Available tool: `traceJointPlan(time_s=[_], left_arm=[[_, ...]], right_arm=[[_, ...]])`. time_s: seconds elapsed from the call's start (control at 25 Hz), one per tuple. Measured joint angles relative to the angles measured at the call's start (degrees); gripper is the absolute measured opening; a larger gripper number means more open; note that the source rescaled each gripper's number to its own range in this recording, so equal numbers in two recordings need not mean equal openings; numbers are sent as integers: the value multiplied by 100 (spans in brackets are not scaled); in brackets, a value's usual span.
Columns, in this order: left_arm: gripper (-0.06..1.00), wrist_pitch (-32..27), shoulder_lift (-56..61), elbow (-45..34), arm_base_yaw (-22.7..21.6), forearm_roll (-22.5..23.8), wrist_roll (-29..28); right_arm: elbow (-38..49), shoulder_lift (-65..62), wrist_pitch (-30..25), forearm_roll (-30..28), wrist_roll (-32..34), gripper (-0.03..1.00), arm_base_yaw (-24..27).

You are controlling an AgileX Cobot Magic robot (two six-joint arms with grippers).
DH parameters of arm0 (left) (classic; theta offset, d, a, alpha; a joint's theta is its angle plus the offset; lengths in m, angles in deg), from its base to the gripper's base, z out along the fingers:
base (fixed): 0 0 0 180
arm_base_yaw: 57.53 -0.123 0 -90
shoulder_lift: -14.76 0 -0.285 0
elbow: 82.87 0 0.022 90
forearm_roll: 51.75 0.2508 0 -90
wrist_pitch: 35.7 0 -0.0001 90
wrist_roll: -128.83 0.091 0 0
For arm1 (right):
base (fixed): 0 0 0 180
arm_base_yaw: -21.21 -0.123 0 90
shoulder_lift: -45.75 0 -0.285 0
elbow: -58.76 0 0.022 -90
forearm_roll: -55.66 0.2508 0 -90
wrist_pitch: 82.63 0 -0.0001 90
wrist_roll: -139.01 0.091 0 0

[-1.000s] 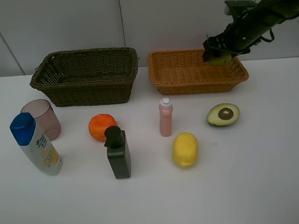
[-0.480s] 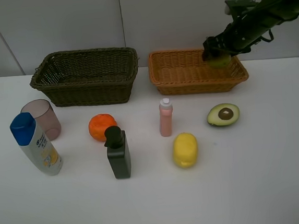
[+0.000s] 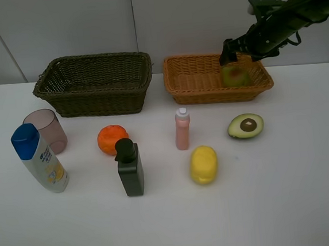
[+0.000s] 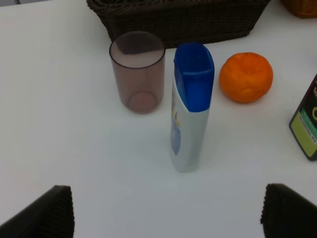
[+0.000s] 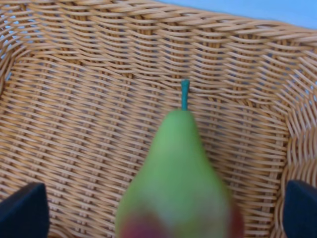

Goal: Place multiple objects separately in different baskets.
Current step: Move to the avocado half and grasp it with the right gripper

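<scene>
Right gripper (image 3: 241, 52) wide open — green-red pear (image 5: 176, 173) free!
Pear just beneath its spread jaws, over the light orange-tan wicker basket (image 3: 192, 77) — left gripper (image 4: 163, 215) open too.

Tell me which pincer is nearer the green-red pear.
Right. The right pincer hangs open just above the green-red pear in the light orange wicker basket; the left pincer hovers far off by the white blue-capped bottle.
</scene>
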Motion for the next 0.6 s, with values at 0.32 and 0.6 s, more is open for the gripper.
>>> traceJointPlan(time_s=[0.32, 0.6], left_arm=[[100, 0, 0, 0, 0, 0, 0], [100, 0, 0, 0, 0, 0, 0]], right_arm=[[-1, 0, -92, 11, 0, 100, 0], [-6, -119, -521, 4, 0, 100, 0]])
